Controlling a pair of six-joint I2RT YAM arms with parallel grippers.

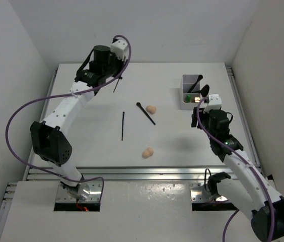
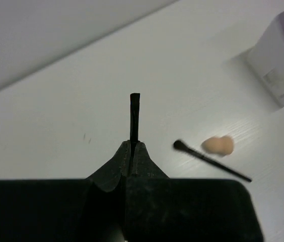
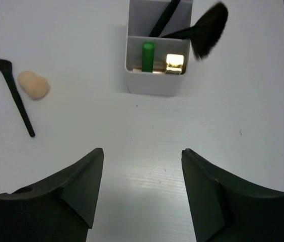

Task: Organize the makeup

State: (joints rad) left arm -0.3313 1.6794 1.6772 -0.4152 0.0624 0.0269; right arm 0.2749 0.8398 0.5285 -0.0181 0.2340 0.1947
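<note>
Makeup is sitting partly in the white compartmented box (image 3: 154, 83), partly loose on the table (image 1: 96, 146). Two brushes are leaning in the box's far compartment, the fluffy brush (image 3: 210, 27) poking out; one green tube (image 3: 148, 53) and one gold lipstick (image 3: 174, 61) are standing in the near one. One small brush (image 1: 145, 113) and one thin stick (image 1: 123, 126) are lying mid-table; the left gripper (image 2: 132, 148) is clamping a second stick (image 2: 134, 113). These are likely handling light, stiff and roll-prone, so mid-shaft is looking best. The far sponge (image 1: 151, 109) and near sponge (image 1: 148, 152), two in all, are probably squashing easily. The right gripper (image 3: 142, 154) is hovering empty, fingers apart.
</note>
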